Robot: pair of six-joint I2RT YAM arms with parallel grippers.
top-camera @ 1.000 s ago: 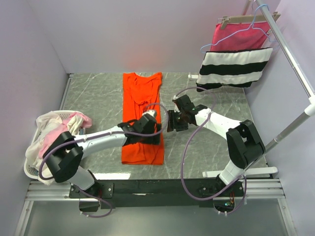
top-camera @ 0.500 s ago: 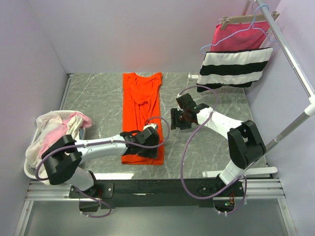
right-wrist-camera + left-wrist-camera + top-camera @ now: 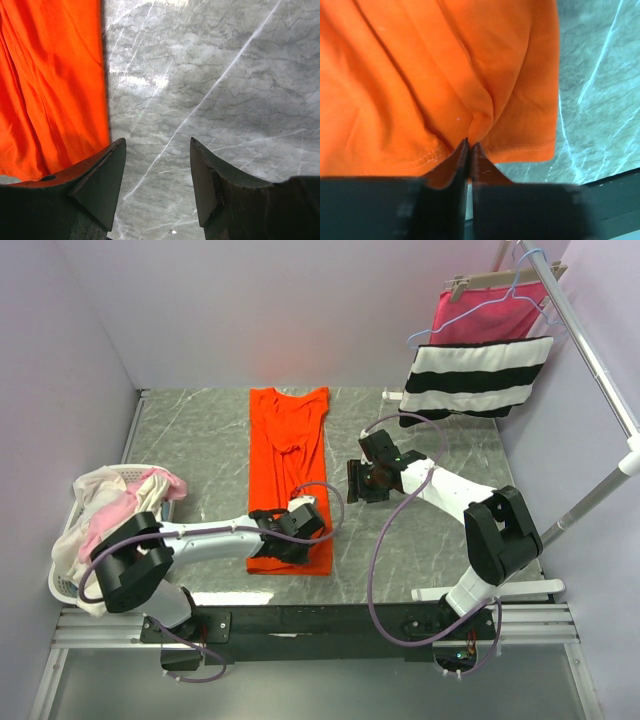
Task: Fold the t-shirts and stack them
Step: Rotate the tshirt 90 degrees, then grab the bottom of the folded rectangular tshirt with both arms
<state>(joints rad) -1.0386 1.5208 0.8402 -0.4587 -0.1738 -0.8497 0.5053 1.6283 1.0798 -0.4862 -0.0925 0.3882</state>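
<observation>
A bright orange-red t-shirt (image 3: 288, 440) lies folded in a long strip down the middle of the marble table, its hem toward the arms. My left gripper (image 3: 284, 544) sits at that near hem, shut on a pinch of the orange cloth (image 3: 485, 107), which puckers at the fingertips (image 3: 469, 145). Just off the shirt's right edge (image 3: 55, 90), my right gripper (image 3: 352, 483) hovers open over bare marble with nothing between its fingers (image 3: 157, 145). Cream-white and pale pink t-shirts (image 3: 112, 502) are heaped in a basket at the left.
The white laundry basket (image 3: 62, 587) stands at the table's left edge. A pink cloth with black and white stripes (image 3: 478, 375) hangs on a hanger from the rack pole (image 3: 592, 355) at the back right. Walls close in the left and back.
My left gripper has slid toward me along the orange shirt to its near hem and closed on the cloth. The right gripper shifted slightly and stayed open.
</observation>
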